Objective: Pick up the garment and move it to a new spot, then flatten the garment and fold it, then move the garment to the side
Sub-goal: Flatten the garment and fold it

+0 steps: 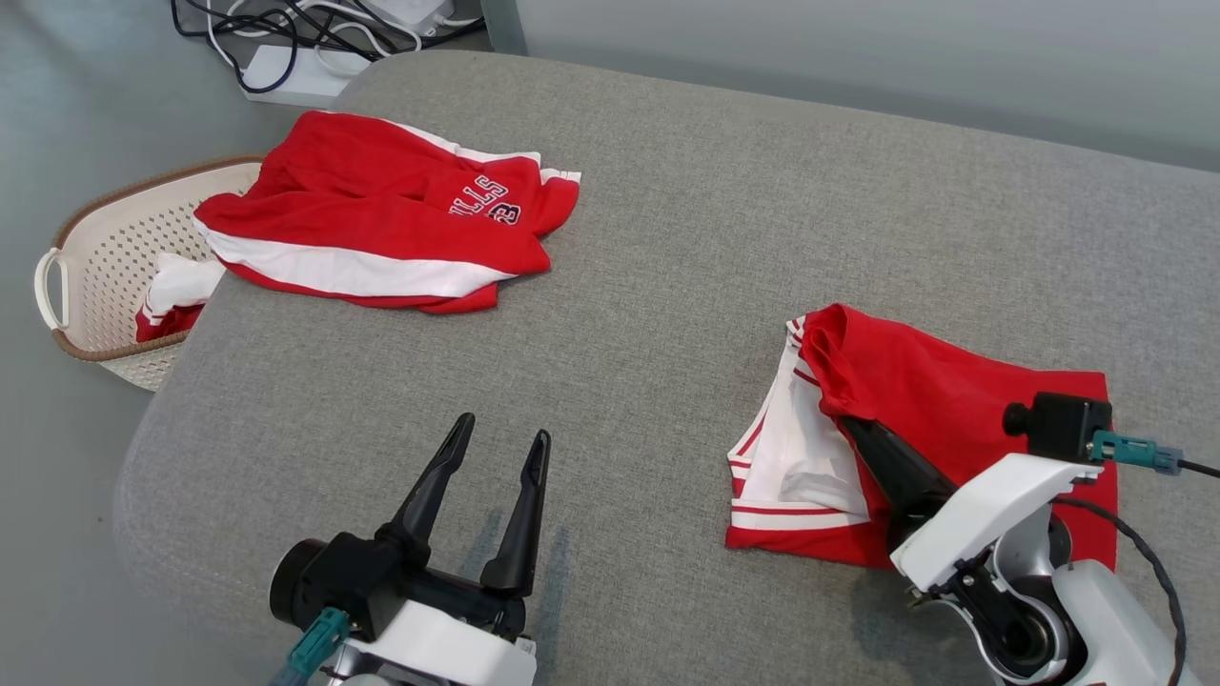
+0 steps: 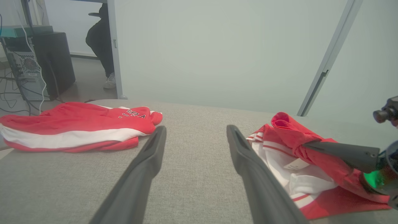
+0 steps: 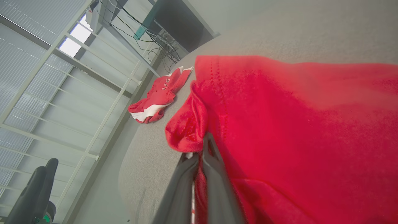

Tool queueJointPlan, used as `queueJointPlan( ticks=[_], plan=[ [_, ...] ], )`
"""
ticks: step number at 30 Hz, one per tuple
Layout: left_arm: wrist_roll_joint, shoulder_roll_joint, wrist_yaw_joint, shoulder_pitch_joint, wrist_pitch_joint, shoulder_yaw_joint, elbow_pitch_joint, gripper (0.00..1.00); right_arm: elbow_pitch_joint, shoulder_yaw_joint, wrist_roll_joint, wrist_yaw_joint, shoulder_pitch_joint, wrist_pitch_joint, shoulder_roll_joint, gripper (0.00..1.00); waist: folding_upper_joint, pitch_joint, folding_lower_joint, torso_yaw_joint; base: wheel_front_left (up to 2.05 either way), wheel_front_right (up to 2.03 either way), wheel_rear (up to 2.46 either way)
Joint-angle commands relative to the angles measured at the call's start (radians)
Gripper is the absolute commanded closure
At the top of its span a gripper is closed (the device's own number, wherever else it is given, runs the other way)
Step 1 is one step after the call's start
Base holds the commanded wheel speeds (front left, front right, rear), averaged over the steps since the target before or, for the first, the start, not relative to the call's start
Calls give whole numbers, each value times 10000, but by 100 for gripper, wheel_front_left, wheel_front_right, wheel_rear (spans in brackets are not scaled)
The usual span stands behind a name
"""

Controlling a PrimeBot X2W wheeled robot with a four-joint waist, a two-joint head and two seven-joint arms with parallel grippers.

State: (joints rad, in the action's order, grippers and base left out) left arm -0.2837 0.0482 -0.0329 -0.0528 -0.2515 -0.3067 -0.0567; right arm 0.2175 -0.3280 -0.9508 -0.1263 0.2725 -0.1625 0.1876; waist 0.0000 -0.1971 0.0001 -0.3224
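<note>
Lower left, the left gripper (image 1: 504,429) hangs over the table (image 1: 667,286), fingers apart, empty. On the table's right side lies the garment (image 1: 953,400), long axis seemingly left to right, striped white edge leftward. The right gripper (image 1: 851,426) has its fingers clamped on a raised red fold: folding looks underway; next, that fold needs carrying across and laying flat.

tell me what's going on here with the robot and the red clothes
The robot is working on a red and white garment at the right of the grey padded surface. Its right gripper is shut on a bunched fold of that garment, while the rest lies on the surface. The left gripper is open and holds nothing. A second red garment lies at the far left, beside a basket.
</note>
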Motion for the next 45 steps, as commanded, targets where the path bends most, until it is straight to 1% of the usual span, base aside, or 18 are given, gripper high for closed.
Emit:
queueJointPlan(
  ticks=[1, 2, 5, 11, 15, 19, 21, 25, 32, 40, 45],
  plan=[
    [-63, 20, 99, -281, -103, 279, 291, 0, -114, -65, 212, -44, -32, -56, -143, 13, 0, -31, -1, -9, 0, 0, 0],
    [-68, 20, 106, -290, -103, 270, 298, 0, -53, -29, 286, -44, -29, -70, -213, 0, 0, -43, -1, -9, 0, 0, 0],
    [-75, 20, 120, -309, -103, 260, 308, 0, -7, -29, 398, -44, -28, -171, -400, 0, 0, -73, -1, 2, 0, 0, 0],
    [-68, 20, 109, -316, -103, 265, 270, 0, -191, -155, 33, -44, -185, -581, -681, 0, 0, -42, -1, 52, 0, 0, 0],
    [-65, 20, 109, -325, -103, 265, 255, 0, -481, -266, -186, -44, -262, -649, -730, 0, 0, -6, -1, 94, 0, 0, 0],
    [-52, 20, 129, -323, -103, 311, 283, 0, -938, -242, -238, -44, -305, -446, -525, 0, 0, 26, -1, 249, 0, 0, 0],
    [-50, 20, 136, -330, -103, 338, 298, 0, -1153, -219, 0, -44, -280, -211, -292, 0, 0, 37, -1, 337, 0, 0, 0],
    [-26, 20, 159, -347, -103, 413, 398, 0, -1483, -66, 860, -44, -189, 716, 207, 0, 0, 24, -1, 611, 0, 0, 0],
    [109, 20, 99, -410, -103, 540, 438, 0, -1311, 201, 2143, -44, -33, 2007, 796, 0, 0, 100, -1, 1214, 0, 0, 0],
    [186, 20, 151, -401, -103, 794, 580, 0, -932, 287, 3388, -44, 63, 3330, 1047, 0, 0, 245, -1, 2029, 0, 0, 0],
    [206, 20, 264, -401, -103, 1025, 648, 0, -691, 515, 4088, -44, -10, 3935, 942, 0, 0, 368, -1, 2506, 0, 0, 0]
  ],
)
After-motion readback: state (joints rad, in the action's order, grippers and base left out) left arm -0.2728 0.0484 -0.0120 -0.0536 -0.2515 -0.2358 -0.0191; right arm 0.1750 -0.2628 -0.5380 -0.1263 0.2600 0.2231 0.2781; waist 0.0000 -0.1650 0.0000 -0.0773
